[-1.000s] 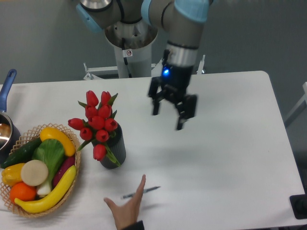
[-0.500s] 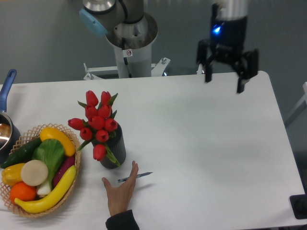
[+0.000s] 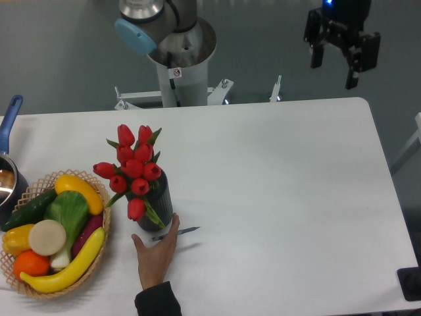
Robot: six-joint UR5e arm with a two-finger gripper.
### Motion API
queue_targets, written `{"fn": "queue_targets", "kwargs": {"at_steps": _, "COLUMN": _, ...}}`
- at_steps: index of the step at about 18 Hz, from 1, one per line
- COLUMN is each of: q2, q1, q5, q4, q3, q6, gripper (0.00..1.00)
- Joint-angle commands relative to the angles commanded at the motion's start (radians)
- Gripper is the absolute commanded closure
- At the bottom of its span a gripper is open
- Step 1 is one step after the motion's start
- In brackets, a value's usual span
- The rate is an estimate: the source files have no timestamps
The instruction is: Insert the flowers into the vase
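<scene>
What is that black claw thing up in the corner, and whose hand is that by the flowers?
That claw is the robot arm's tool, two fingers for grabbing. It hangs open and empty, high above the white table. One camera looks down from above. The red flowers already stand in the dark vase. The hand belongs to a person reaching in beside the vase, touching a thin pen-like stick. On the left sits a basket of toy vegetables, and a pot at the edge.
</scene>
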Motion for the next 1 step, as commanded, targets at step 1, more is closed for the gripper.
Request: {"fn": "queue_targets", "kwargs": {"at_steps": 1, "q2": -0.002, "q1": 0.000, "q5": -0.002, "q4": 0.002, "q3": 0.000, "q6": 0.000, "gripper": 0.00}}
